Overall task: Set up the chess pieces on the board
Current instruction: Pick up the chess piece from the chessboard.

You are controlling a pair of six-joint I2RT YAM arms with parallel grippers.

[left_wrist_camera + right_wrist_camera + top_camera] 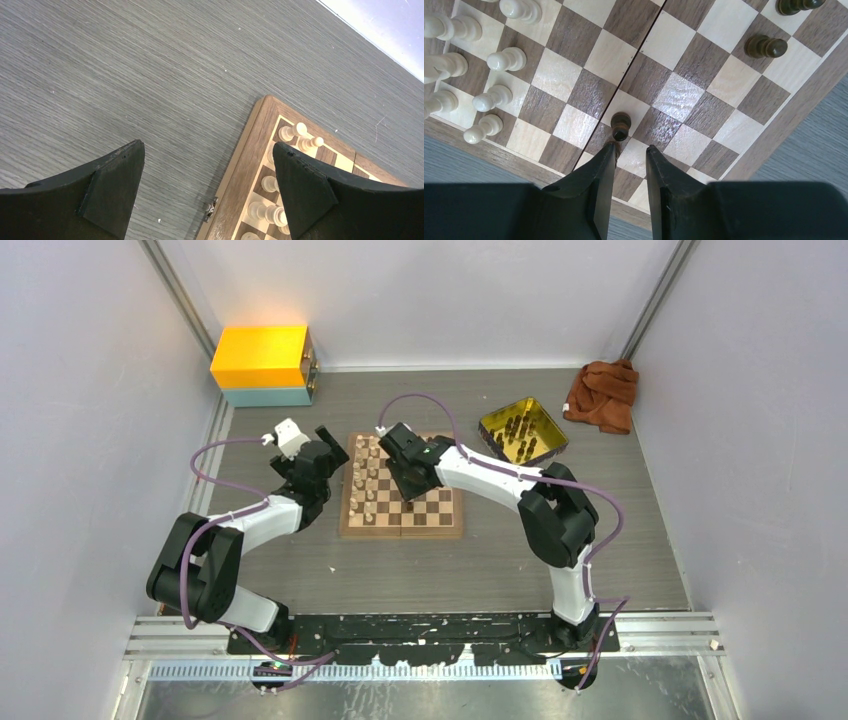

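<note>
Right wrist view gives me the clearest read: the right gripper (631, 147) hangs low over the board (684, 95) with its fingers (599, 185) partway apart and nothing between them, the checks showing through the gap. A dark pawn (620, 125) stands just past one fingertip, close to the centre seam, and I cannot tell whether that tip touches it; I judge the jaws are kept this narrow because the chessmen are so small, though I cannot say if the pawn is being set down or lined up for a pick. A seam square is no home rank for a pawn, so I reckon it has further to go, toward the edge where two other dark pieces (766, 46) stand. The cream pieces (491, 97) stand in two orderly rows along the opposite edge, so that colour looks largely set. In the top external view, more dark chessmen (518, 432) lie in the yellow tray (549, 420), off the board's far right corner and apart from it, so much of the job remains. The left gripper (207, 145) hovers off the board's left edge over the grey table (125, 75), fingers spread wide and empty, parked clear of the right arm's work, I would say. The pieces are glossy turned wood with round heads and slim waists, which I expect tip easily.
</note>
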